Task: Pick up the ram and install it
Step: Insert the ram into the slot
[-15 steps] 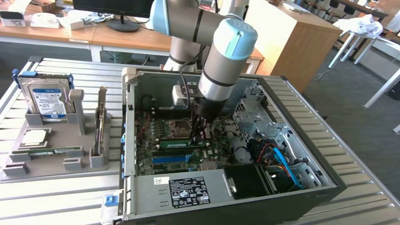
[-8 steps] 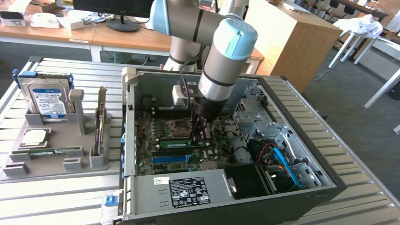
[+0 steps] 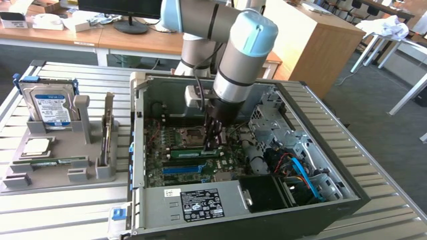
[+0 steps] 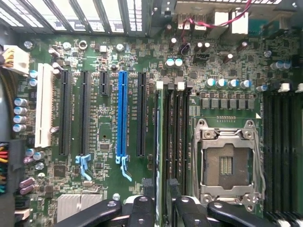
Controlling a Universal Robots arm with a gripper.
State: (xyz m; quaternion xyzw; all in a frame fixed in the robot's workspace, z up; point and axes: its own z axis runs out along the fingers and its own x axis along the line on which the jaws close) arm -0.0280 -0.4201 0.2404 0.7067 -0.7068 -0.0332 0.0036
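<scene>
one hard drive (image 3: 50, 107), one processor chip (image 3: 37, 146), one open computer case (image 3: 334, 145), one ram (image 3: 190, 150) inside it, one blue slot (image 4: 122, 113), one white slot (image 4: 44, 106).

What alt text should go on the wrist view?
The gripper hangs over a ram stick seen edge-on among the memory slots, beside the empty CPU socket. Around them lies the green motherboard, with a blue expansion slot and black expansion slots on the ram's far side.
</scene>
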